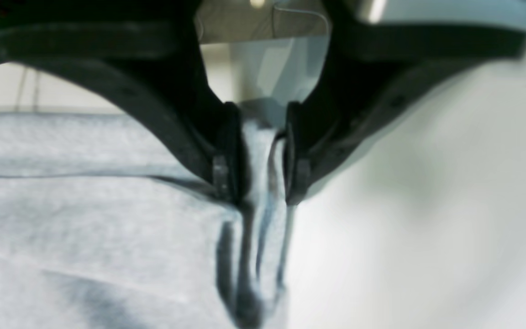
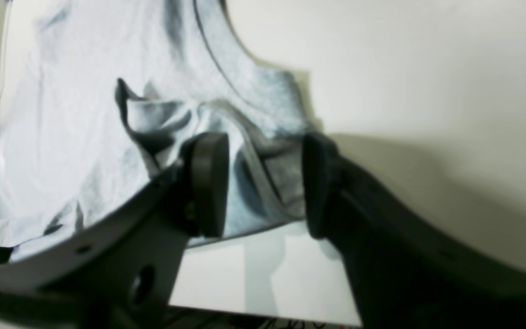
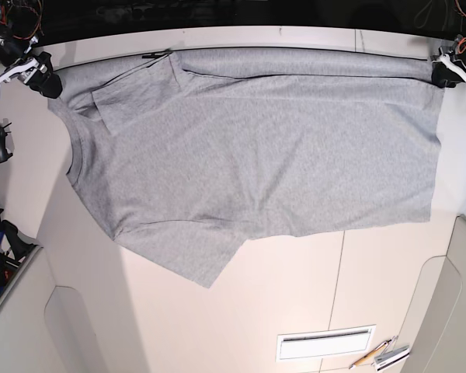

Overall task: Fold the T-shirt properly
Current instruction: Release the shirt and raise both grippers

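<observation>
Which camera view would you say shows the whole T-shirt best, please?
The base view: the T-shirt lies spread across the table, all edges visible. The left wrist view shows only a bunched fold pinched between jaws and the flatter cloth beside it; the right wrist view shows a crumpled part between wider-set jaws.

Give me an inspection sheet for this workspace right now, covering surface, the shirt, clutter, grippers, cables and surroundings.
Surface: pale table, seam lines and a vent slot showing.
Job's things: T-shirt spread wide, plain grey side up, one sleeve folded over near the top, lower sleeve hanging out as a flap.
Clutter: small tools at the near edge.
Grippers: left gripper pinches bunched fabric at one far corner; right gripper has bunched cloth between its fingers at the other, contact unclear.
Cables: coloured wires by the right arm's mount.
Surroundings: dark strip beyond the table.
</observation>
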`<action>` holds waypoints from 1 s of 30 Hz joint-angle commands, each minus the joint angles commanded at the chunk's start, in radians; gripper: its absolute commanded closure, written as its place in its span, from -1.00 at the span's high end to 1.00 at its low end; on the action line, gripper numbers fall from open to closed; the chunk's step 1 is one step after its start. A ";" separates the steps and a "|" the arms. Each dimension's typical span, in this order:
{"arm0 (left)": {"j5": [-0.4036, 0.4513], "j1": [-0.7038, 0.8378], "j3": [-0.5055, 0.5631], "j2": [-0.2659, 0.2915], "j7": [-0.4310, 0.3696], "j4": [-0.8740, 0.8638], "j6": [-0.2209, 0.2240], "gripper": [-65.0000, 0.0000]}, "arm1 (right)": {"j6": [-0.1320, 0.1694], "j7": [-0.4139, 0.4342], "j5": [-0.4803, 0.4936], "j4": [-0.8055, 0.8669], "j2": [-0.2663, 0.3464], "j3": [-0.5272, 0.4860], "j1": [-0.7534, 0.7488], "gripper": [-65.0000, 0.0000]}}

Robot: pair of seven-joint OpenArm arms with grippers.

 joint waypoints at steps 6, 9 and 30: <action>-0.219 0.000 -0.153 0.000 0.079 0.002 -0.083 -0.35 | 0.001 -0.032 0.022 0.059 0.000 0.087 -0.001 0.01; -0.231 0.000 -0.171 0.000 0.085 0.002 -0.083 -0.28 | 0.000 -0.032 0.022 0.094 0.000 0.087 -0.002 0.10; -0.313 -0.164 -0.171 -0.047 0.058 0.006 -0.083 0.12 | -0.028 0.089 -0.091 0.115 0.174 0.014 0.274 0.10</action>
